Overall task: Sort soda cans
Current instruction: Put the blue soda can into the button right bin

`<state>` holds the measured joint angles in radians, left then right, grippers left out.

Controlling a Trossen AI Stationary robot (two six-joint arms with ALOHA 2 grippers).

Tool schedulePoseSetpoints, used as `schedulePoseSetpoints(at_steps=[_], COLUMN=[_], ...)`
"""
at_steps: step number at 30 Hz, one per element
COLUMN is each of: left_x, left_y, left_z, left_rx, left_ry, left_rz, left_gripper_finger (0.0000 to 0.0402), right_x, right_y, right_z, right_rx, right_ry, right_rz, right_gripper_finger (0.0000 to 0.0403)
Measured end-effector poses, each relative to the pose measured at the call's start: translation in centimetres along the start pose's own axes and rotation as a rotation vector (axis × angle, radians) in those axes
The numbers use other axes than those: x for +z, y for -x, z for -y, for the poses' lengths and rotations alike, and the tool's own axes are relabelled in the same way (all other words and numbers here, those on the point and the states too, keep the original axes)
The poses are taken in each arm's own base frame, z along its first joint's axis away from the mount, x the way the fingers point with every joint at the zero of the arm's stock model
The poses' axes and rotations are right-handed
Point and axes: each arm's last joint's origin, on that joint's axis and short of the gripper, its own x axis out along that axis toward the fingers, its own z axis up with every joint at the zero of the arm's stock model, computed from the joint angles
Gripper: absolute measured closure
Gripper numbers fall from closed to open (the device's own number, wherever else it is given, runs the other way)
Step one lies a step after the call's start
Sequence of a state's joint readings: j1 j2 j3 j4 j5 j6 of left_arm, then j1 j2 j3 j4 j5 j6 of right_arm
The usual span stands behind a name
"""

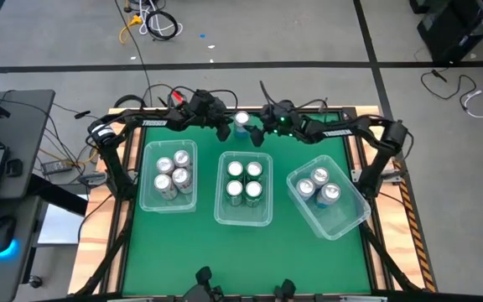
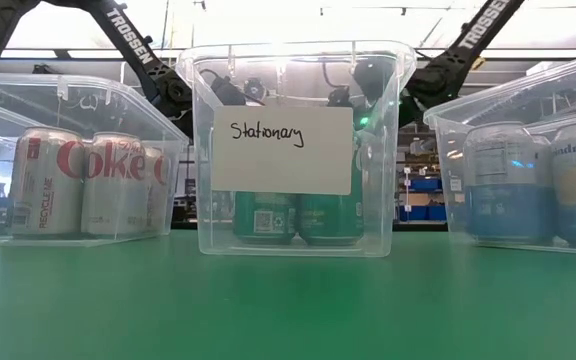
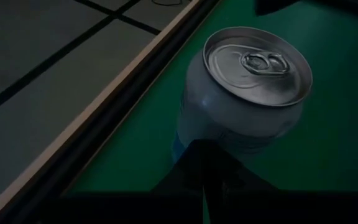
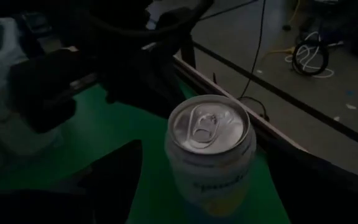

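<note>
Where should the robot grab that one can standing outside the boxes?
Probably around the round side wall of the loose can, coming level from the right gripper side. It stands upright, its smooth flat top offers nothing to pinch, and it sits close to the table's far edge.

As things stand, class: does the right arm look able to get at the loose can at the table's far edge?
Probably yes. The loose can stands upright on the mat outside the bins, and the right gripper is right beside it with nothing between. The left gripper crowds its other side, so the two could clash.
</note>
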<state>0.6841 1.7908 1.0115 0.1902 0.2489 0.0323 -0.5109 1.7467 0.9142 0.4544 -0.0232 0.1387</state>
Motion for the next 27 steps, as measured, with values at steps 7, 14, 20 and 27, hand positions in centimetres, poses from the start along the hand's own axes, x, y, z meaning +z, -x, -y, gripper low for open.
schedulePoseSetpoints(at_steps=[7, 14, 20, 27], left_x=[0.0, 0.0, -0.1, 0.0], left_y=[0.0, 0.0, 0.0, 0.0], left_z=[0.0, 0.1, 0.1, 0.3], left_rx=[0.0, -0.014, -0.027, -0.032], left_ry=[-0.01, -0.014, -0.015, -0.017], left_rz=[-0.001, -0.003, -0.005, -0.004], left_gripper_finger=[0.0401, 0.0401, 0.0401, 0.0401], right_x=[-0.2, -0.4, -0.3, -0.2], right_y=[-2.5, -4.4, -4.7, -4.6], right_z=[0.7, 1.1, 1.2, 1.1], right_rx=[-0.023, -0.007, 0.002, 0.04], right_ry=[0.006, 0.042, 0.04, 0.052], right_rz=[-0.019, -0.041, -0.052, -0.055], right_gripper_finger=[0.0064, 0.0066, 0.0082, 0.0123])
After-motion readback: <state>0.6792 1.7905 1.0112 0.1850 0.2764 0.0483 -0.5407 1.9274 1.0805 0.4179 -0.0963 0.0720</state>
